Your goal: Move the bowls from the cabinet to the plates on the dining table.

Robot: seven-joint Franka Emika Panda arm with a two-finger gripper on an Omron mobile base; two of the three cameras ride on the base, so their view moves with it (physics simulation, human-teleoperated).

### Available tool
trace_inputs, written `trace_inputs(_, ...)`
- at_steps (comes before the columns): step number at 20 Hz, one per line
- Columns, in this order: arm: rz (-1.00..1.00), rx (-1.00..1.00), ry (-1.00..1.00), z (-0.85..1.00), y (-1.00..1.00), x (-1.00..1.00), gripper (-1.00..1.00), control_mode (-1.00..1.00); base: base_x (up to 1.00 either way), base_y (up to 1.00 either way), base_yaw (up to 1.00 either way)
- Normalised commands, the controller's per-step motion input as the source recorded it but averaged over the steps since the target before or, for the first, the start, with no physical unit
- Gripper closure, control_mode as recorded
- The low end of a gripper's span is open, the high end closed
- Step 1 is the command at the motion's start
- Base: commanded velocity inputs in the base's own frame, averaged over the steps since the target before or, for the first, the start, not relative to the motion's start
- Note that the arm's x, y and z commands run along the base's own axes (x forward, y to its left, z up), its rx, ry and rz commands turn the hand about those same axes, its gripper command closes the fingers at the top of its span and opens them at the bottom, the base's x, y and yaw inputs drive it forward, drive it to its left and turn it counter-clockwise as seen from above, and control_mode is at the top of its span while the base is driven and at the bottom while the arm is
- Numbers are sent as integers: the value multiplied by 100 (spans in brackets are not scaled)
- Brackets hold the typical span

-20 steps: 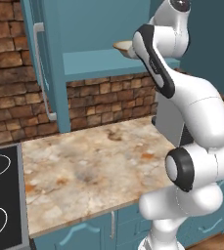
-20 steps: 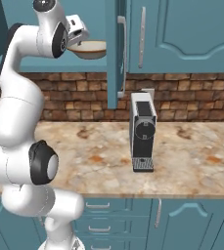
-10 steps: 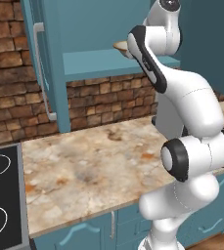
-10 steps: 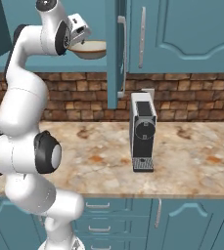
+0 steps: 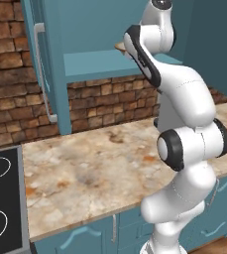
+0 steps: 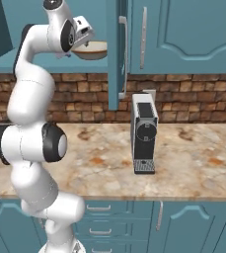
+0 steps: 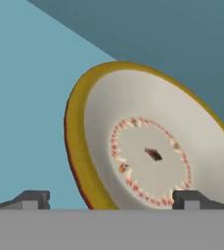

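The cabinet [image 6: 183,34] was the landmark, a teal-blue wall unit hung above a brick backsplash [image 6: 193,96], with one door [image 6: 115,54] swung out toward the room and its long silver bar handle [image 6: 124,57] showing on the edge; in the left base view the other open door [image 5: 48,64] stood left of the teal inner shelf [image 5: 92,62]; below the cabinet ran a beige, rust-mottled marble counter [image 6: 183,163], and at its far left end, well left of the cabinet, sat a black cooktop [image 5: 3,198]; the white arm [image 6: 33,99] rose from the floor in front of the counter and reached up to the cabinet shelf; on the counter, just below the open door's edge, stood a dark and silver coffee machine [image 6: 144,132], upright; inside the cabinet, on the shelf, sat a bowl [image 6: 91,49], cream-white within and tan at the rim, right at the hand; in the hand view the bowl [image 7: 147,156] lay tilted across the frame, a ring of small reddish marks round its centre; the gripper [image 7: 108,199] had its two fingertips spread wide, one to each side of the bowl's near rim, gripping nothing.
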Motion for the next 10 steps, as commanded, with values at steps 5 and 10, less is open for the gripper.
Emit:
trace_inputs(5,0,-3,2,-6,0,38,-100,-100,0,0,0)
trace_inputs(10,0,-3,4,-12,0,29,-100,-100,0,0,0)
